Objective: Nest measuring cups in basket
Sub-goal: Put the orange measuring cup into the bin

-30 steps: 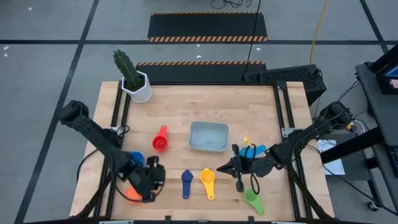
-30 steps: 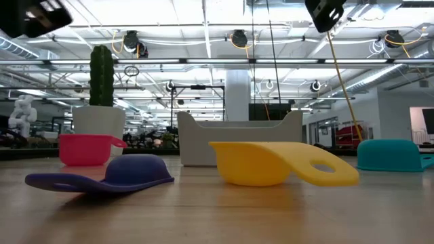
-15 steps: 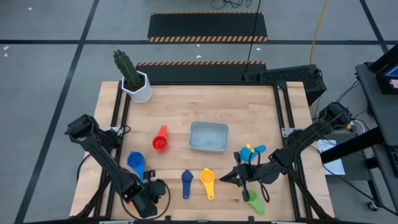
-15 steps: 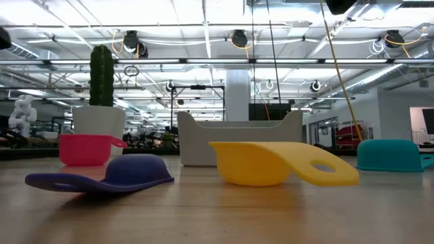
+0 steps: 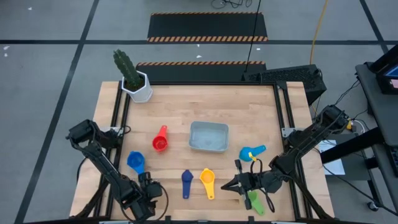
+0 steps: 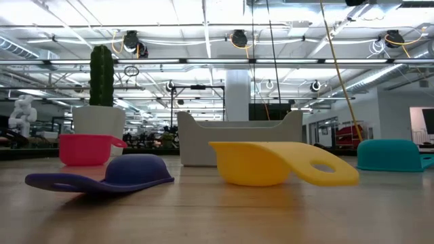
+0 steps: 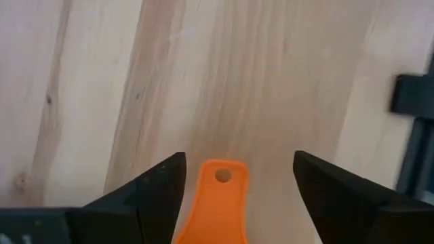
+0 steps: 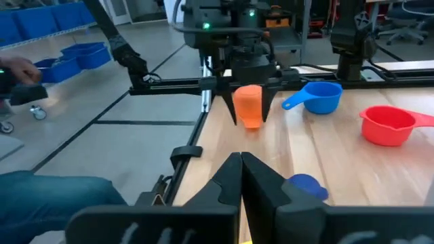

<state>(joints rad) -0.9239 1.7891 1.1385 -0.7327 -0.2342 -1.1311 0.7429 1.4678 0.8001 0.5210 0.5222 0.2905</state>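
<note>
My left gripper (image 5: 146, 194) is open at the table's near left and points down. The orange measuring cup (image 7: 215, 203) sits between its fingers, as the right wrist view also shows (image 8: 248, 105); the high view hides it. My right gripper (image 5: 231, 185) is shut and empty. It points left above the table, beside the green cup (image 5: 254, 200). On the table lie the red (image 5: 160, 142), blue (image 5: 135, 162), navy (image 5: 186, 180), yellow (image 5: 207, 180) and light blue (image 5: 251, 152) cups. The grey-blue basket (image 5: 209, 136) stands mid-table with nothing in it. My left gripper comes at the orange cup from above, one finger on each side of it. Bare wood shows on both sides of the cup's handle end (image 7: 221, 177). The bowl end is cut off in the wrist view, so I cannot tell whether a finger touches it.
A white pot with a cactus (image 5: 138, 87) stands at the far left corner. Black rails (image 5: 118, 118) run along the table's left and right sides. Bare wood lies between the basket and the far edge.
My left gripper has gone toward the near edge and sunk, and the orange cup, seen beside it before, is now hidden under it in the high view. The blue cup has come into view behind it. My right gripper has moved toward the near edge, uncovering the light blue cup.
</note>
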